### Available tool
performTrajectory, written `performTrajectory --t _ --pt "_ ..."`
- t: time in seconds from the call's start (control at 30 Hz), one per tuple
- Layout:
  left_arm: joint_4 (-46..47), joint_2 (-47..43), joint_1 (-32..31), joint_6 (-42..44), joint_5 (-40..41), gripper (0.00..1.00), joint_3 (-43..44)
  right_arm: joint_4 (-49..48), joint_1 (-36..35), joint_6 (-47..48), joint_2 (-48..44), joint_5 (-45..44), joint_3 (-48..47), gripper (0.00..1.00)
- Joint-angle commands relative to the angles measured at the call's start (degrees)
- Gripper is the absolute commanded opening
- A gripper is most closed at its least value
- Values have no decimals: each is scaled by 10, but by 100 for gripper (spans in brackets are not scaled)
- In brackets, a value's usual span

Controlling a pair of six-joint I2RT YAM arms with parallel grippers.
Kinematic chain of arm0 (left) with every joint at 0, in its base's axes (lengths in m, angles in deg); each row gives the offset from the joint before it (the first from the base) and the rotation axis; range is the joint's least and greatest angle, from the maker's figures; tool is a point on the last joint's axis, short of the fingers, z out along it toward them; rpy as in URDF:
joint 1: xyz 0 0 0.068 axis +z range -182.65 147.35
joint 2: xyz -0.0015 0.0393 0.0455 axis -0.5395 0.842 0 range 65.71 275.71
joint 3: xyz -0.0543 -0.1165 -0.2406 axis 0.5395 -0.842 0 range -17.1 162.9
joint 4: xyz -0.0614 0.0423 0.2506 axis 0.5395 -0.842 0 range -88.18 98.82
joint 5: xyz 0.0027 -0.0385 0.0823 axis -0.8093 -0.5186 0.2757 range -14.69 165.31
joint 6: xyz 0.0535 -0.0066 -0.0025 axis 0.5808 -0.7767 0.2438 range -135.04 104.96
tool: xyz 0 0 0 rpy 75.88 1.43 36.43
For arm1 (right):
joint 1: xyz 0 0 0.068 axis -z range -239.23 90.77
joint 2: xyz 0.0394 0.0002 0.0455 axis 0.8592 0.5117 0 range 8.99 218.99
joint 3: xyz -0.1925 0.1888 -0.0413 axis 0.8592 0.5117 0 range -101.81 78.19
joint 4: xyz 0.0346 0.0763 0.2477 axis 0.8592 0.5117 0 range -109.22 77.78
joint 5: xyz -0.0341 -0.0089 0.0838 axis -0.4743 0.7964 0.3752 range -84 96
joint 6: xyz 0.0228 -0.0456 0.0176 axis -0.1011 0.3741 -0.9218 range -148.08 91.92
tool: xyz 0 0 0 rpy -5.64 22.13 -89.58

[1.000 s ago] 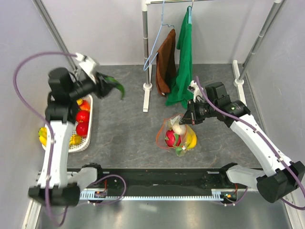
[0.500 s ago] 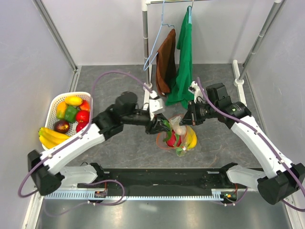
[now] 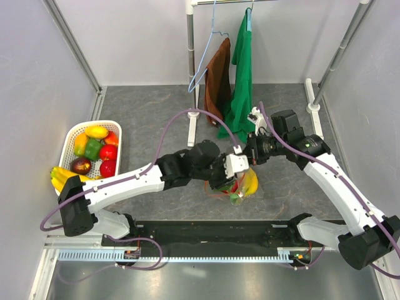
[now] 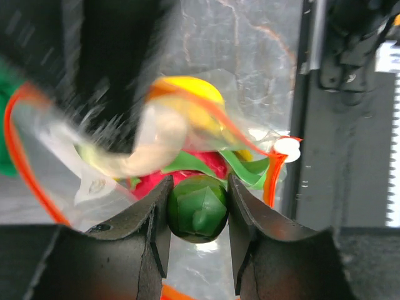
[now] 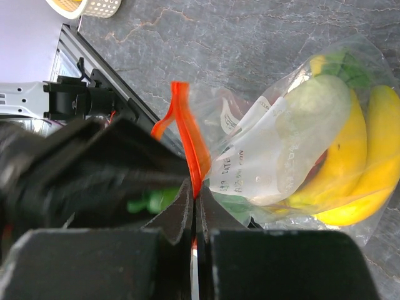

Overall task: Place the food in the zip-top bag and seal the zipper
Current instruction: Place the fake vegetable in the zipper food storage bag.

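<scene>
The clear zip-top bag (image 3: 242, 185) lies at the table's middle and holds a yellow banana bunch (image 5: 357, 178), a whitish round piece (image 5: 315, 103) and red food (image 4: 209, 164). My left gripper (image 3: 229, 177) is shut on a dark green piece (image 4: 196, 209) and holds it at the bag's open mouth, over the food inside. My right gripper (image 5: 195, 195) is shut on the red-orange zipper strip (image 5: 187, 134) and holds the bag's rim up. The white slider (image 4: 287, 148) sits at the strip's end. The bag's white label (image 5: 259, 159) faces the right wrist camera.
A white basket (image 3: 69, 134) at the left holds yellow, green and red food, with a banana bunch (image 3: 62, 178) by its near corner. A rack post (image 3: 192, 115) with a brown cloth (image 3: 217, 84) and a green cloth (image 3: 240, 81) stands behind the bag.
My left arm swung from above the basket across to the bag, carrying the green piece, and now reaches into the bag's mouth. My right gripper kept its hold on the zipper strip.
</scene>
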Motion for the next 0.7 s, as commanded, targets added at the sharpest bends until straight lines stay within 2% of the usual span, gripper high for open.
performTrajectory --t 0.0,0.17,0.3,0.33,0.37,0.4,0.47,0.5,0.53,0.6,0.67 --pt "3 1 -43 110 171 17 50 -32 3 -7 -14 18 -4 0" --pt "32 -10 -64 168 200 18 51 -30 4 -7 -16 20 -7 0" --pt "48 -14 -64 210 175 20 29 -30 3 -7 -18 24 -2 0" --pt "60 -15 -64 228 172 20 17 -31 3 -7 -18 26 -2 0" --pt "76 -17 -64 282 169 21 -17 -30 4 -7 -18 26 -2 0" --pt "122 -21 -64 315 157 27 -39 -31 3 -7 -19 27 -2 0" --pt "148 -35 -64 360 141 41 -75 -30 3 -7 -20 27 -1 0" --pt "134 -36 -64 358 118 60 -74 -29 3 -7 -21 27 -2 0" --pt "117 -35 -64 345 106 68 -52 -27 3 -5 -20 27 -2 0" --pt "63 -31 -64 291 73 79 -19 -25 3 -3 -20 27 -3 0" --pt "-2 -32 -63 232 64 82 23 -26 4 -1 -20 28 -4 0"
